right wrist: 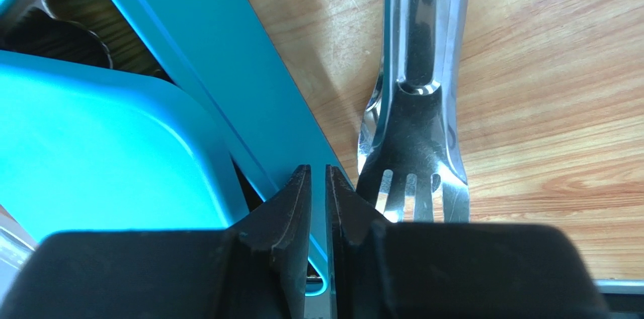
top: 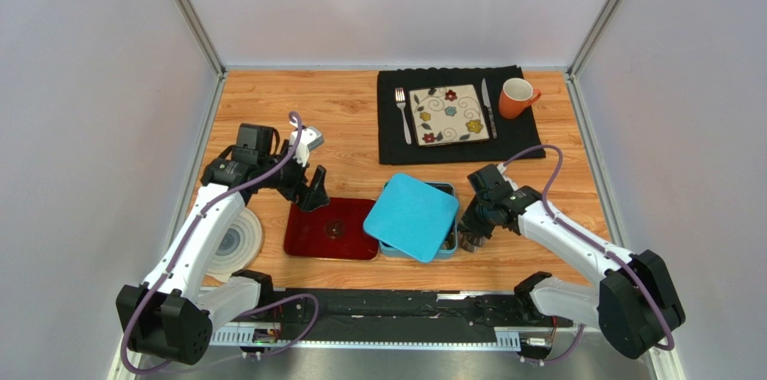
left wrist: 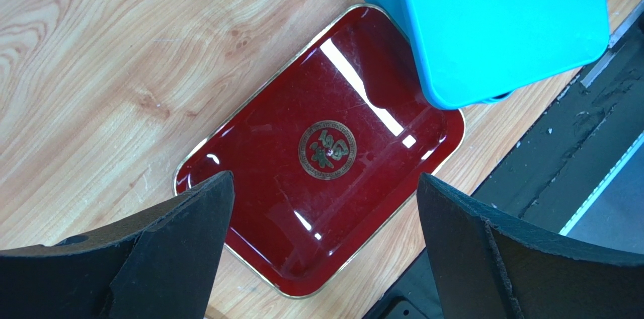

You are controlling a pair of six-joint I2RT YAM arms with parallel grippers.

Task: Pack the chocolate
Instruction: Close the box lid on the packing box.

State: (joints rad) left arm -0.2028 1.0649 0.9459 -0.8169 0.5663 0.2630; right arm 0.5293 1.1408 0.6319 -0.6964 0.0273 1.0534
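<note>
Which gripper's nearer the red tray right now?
Left. The left gripper hovers open over the far left corner of the red tray; the right gripper sits past the blue box, fingers nearly closed beside its right rim.

Between the left fingers (left wrist: 174, 258), which are matt black and rough-edged, the red tray (left wrist: 264, 191) shines like lacquer, with a gilt rim. Beyond their tips the blue lid (left wrist: 499, 17) is smooth, matt plastic. The table (left wrist: 98, 55) is grained wood. Just beside the right fingers (right wrist: 280, 213) the tongs (right wrist: 416, 108) are polished metal. The box (right wrist: 249, 85) between them is smooth blue plastic.
</note>
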